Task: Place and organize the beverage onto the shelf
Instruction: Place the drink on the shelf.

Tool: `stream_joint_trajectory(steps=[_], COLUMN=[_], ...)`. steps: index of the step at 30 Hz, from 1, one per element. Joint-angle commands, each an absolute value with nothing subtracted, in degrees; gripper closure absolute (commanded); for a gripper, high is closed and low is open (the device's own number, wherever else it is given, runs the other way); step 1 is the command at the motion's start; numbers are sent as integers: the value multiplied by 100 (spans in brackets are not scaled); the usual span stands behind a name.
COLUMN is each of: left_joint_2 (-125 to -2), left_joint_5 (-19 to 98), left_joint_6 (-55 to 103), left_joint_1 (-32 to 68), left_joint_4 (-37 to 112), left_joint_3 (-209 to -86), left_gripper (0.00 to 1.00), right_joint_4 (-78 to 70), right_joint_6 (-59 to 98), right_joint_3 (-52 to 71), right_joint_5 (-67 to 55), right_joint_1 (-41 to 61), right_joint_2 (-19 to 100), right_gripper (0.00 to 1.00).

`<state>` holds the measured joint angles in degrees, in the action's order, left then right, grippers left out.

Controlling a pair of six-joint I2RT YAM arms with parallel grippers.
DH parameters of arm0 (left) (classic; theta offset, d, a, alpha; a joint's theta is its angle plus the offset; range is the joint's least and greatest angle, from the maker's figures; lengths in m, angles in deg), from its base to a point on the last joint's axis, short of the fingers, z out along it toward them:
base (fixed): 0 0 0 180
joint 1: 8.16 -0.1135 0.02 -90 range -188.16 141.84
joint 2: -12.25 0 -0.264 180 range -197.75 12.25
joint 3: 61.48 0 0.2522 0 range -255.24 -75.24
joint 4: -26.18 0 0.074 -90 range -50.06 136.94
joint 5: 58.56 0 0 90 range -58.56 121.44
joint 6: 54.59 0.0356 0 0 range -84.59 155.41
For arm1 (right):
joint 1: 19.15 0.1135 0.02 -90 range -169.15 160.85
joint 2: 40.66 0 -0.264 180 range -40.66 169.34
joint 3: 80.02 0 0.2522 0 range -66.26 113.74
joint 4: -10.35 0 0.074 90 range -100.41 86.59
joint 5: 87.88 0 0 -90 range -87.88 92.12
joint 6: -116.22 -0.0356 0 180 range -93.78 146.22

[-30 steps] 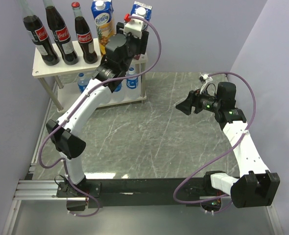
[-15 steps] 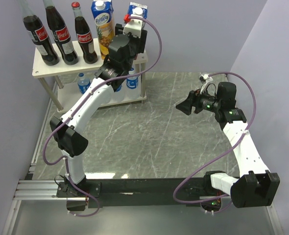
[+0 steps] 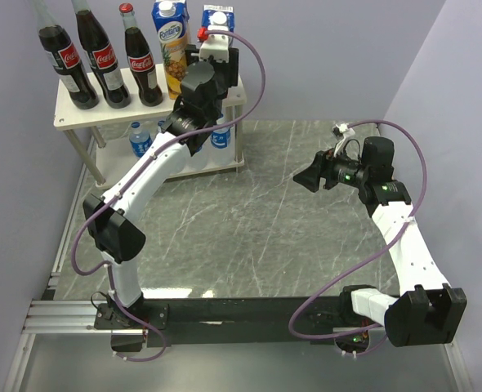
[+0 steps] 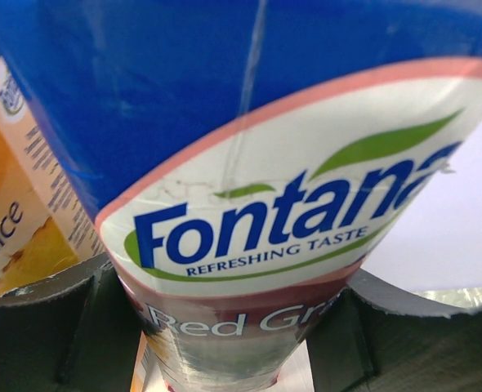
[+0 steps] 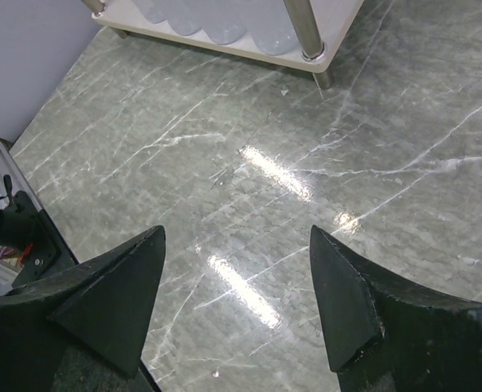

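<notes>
Whitish wood-grain boards on thin silver legs form the shelf (image 3: pixel 69 114), which stands at the far left of the grey marbled table (image 3: pixel 249 229). At the left end of its upper board stand three cola bottles (image 3: pixel 100 59) in a row. To their right is the yellow juice carton (image 3: pixel 171 41), upright. Just right of that, the left gripper (image 4: pixel 239 327) is clamped on the red grape carton (image 3: pixel 225 16), with one dark finger (image 4: pixel 37 327) pressed to each side of its lower body. In the left wrist view the label "Fontana" fills the picture and the yellow carton shows just beside it at the left edge. The arm hides the grape carton's base, so it cannot be told whether it rests on the board. On the lower board stand small blue-labelled water bottles (image 3: pixel 140 139). Two are plain in the top view, and the left arm covers the space between them. In the right wrist view their clear bases show, and their upper parts are cut off by the top edge. At the right, well apart from the shelf, the right gripper (image 5: pixel 237 237) hangs above bare table with its fingers spread wide, holding and touching nothing.
</notes>
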<state>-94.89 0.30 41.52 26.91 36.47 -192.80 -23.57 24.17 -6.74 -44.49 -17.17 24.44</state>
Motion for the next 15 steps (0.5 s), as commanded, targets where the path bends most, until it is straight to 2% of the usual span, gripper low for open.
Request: stream_joint_trajectory(steps=[1,5,12,15], left_joint_2=[-8707,-8716,-8707,-8707], left_joint_5=[-143,-161,-196,-187], left_joint_6=[3963,3937,3849,3805], left_joint_1=[2690,2690,2699,2699], left_joint_4=[2236,2271,2315,2350], left_joint_3=[-19425,-19398,-19415,-19433], left_gripper=[53,48,33,29], right_joint_4=[-2152,-2151,-2151,-2160], right_joint_6=[2463,2463,2481,2481], right_joint_3=[-711,-720,-720,-702], right_joint_5=[-4543,-4543,-4552,-4543], right_joint_1=[-1765,-1765,-1765,-1774], right_joint_2=[2482,2491,2482,2491], right_gripper=[22,22,22,22])
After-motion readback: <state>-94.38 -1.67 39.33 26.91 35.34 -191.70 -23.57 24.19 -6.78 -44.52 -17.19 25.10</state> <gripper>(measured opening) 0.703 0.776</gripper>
